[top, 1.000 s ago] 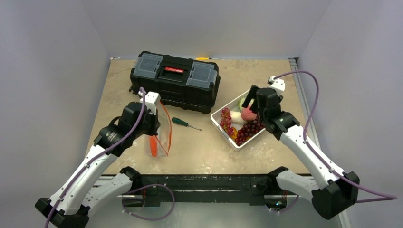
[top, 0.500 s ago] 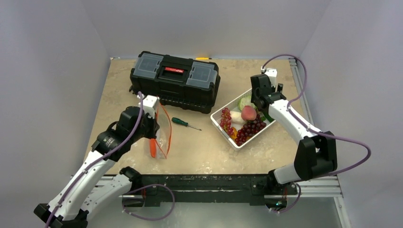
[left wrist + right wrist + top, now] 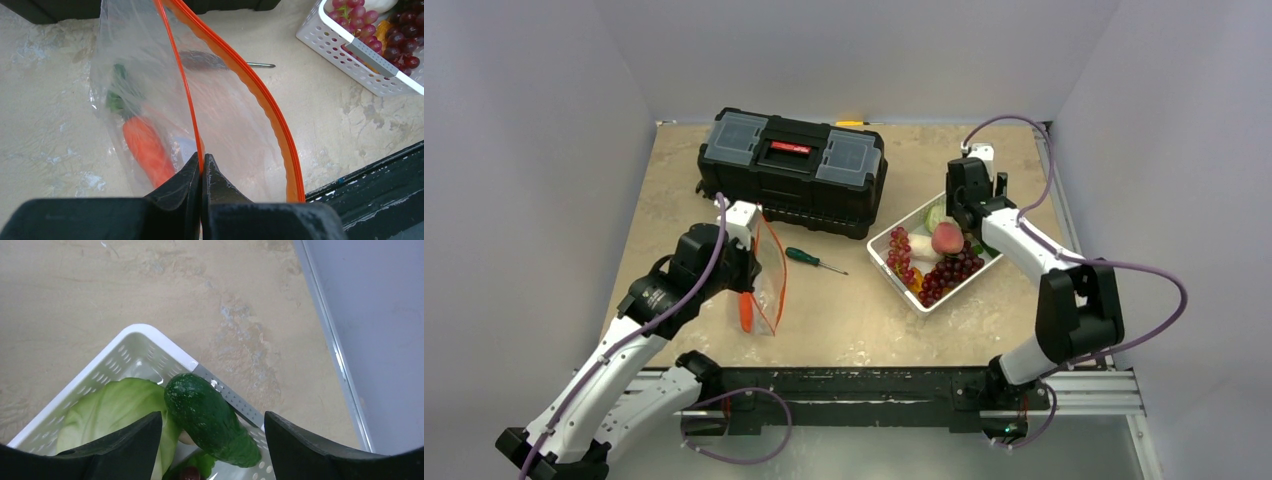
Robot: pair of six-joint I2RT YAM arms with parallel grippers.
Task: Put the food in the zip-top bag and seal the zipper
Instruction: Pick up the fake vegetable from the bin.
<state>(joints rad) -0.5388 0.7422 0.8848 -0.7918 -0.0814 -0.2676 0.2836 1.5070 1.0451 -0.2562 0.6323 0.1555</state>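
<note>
Plastic of the zip-top bag point(image 3: 235, 130) blurs the carrot point(image 3: 145, 150) inside.

The bag point(image 3: 135, 65) is clear, glossy, crinkled plastic with a smooth orange plastic zipper point(image 3: 260, 100). The carrot point(image 3: 145, 150) looks matt. The cucumber point(image 3: 207, 417) is shiny, speckled plastic; the basket point(image 3: 150, 335) white perforated plastic. My left fingers point(image 3: 175, 185) are matt black.

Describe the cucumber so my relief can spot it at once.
Find the white slatted basket right of the black toolbox. Along its far right rim, the cucumber lies beside the pale cabbage. It is the only dark green, speckled, oblong piece there.
</note>
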